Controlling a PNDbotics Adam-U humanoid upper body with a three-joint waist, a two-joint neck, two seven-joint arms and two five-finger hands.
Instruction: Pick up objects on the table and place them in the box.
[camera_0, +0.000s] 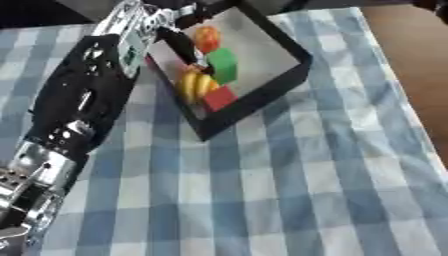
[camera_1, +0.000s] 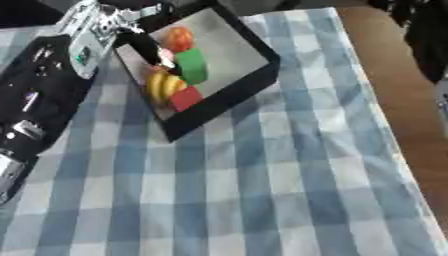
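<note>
The left hand (camera_0: 179, 42) reaches over the near-left wall of the black box (camera_0: 289, 47), dark fingers pointing down among the contents; whether they hold anything cannot be told. This looks like the placing step; next the hand must lift clear. Inside lie an orange round piece (camera_0: 207, 37), a green block (camera_0: 223, 64), a yellow banana-like piece (camera_0: 196, 85) and a red block (camera_0: 220, 98), crowded along the left wall. The checked cloth (camera_0: 289, 190) shows nothing else.

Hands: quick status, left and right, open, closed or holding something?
Left hand: over the box, above the items; fingers too blurred to tell, and whether it holds anything cannot be told.
Right hand: not in view.
</note>
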